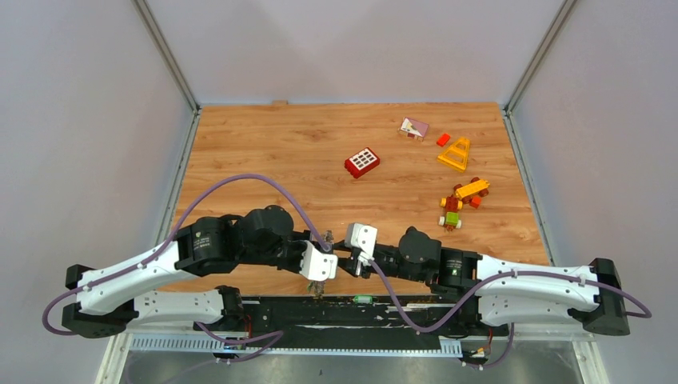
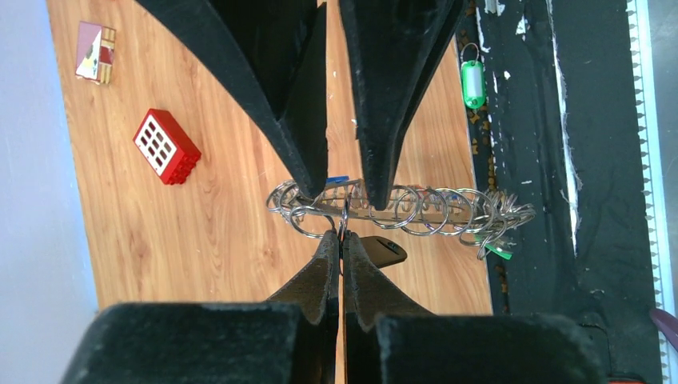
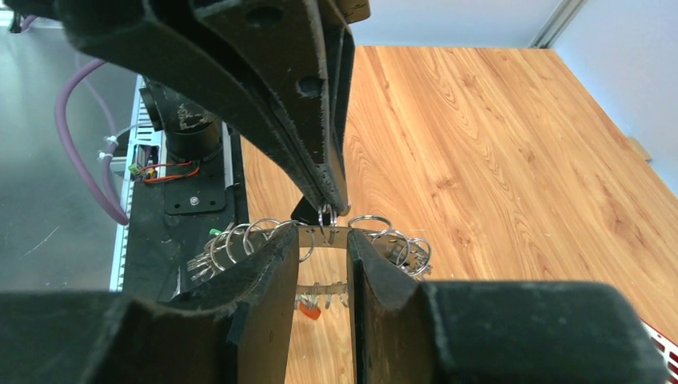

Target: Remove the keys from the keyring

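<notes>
The left claw (image 2: 342, 240) is pressed together, pinching a small ring (image 3: 326, 214) that hangs on the keyring (image 2: 416, 212), which sits edge-on in the air above the worktop's (image 2: 216, 240) near edge, between the two arms. Its keys (image 2: 502, 228) bunch at the end away from the claws. The right claw (image 3: 321, 238) stands part spread, a fingertip just short of the keyring's band on each side of the pinched ring

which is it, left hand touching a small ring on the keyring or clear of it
Touching. The right wrist view shows the shut left hand pinching a small ring that hangs on the keyring; the left wrist view agrees.
</notes>
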Robot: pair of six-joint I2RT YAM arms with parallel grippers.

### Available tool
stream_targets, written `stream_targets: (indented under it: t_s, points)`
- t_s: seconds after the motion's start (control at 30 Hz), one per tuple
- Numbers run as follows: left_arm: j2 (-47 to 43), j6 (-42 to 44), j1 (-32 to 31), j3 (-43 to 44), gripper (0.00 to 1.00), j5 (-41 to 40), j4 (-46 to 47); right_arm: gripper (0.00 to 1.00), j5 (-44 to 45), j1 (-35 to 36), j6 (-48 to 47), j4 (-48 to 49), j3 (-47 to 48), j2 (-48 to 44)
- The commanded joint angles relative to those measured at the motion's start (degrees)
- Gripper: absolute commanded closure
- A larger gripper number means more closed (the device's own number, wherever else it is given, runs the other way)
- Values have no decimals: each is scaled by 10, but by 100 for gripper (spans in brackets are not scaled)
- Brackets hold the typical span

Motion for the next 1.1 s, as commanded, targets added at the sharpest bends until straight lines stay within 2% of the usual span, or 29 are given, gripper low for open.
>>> stream_targets:
  t_s: [0.0,0.63,0.87,1.07]
  points:
    - [-5,14,-1,28,100,8,21,71,27,-1,17,22,35,9]
    - [-8,19,-1,26,100,23,21,78,13,-12,18,19,49,39]
    - [-5,24,-1,26,100,26,16,86,11,-12,14,13,53,43]
    - [-3,28,-1,29,100,24,10,84,16,-12,12,4,56,45]
